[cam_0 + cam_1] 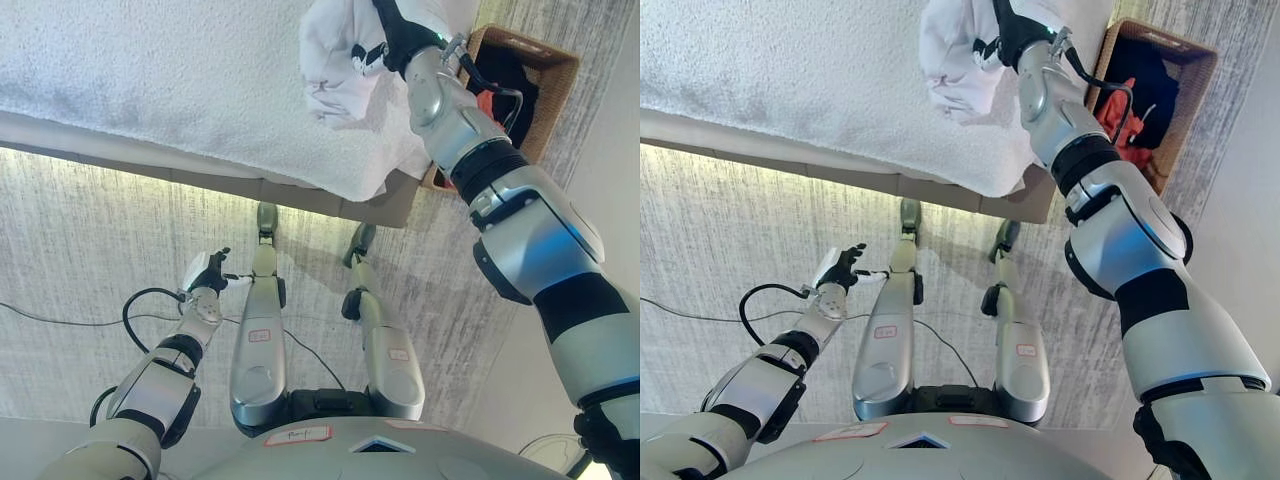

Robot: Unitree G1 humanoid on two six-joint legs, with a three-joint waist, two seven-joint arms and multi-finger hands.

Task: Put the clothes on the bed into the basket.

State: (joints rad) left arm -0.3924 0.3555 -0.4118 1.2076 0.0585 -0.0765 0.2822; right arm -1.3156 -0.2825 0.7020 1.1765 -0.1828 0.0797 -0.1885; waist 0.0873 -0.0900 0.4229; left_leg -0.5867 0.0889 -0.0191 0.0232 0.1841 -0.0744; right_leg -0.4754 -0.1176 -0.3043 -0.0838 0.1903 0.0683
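Our right hand (400, 40) has its fingers curled into a bunched white garment (335, 65), lifted just above the white bedcover (150, 80). Our left hand (207, 275) hangs low over the carpet (80, 260), fingers loose and empty. The wicker basket (555, 95), already holding dark and orange clothes, stands just right of the bed. We judge the cloth should clear the rim before we release it.
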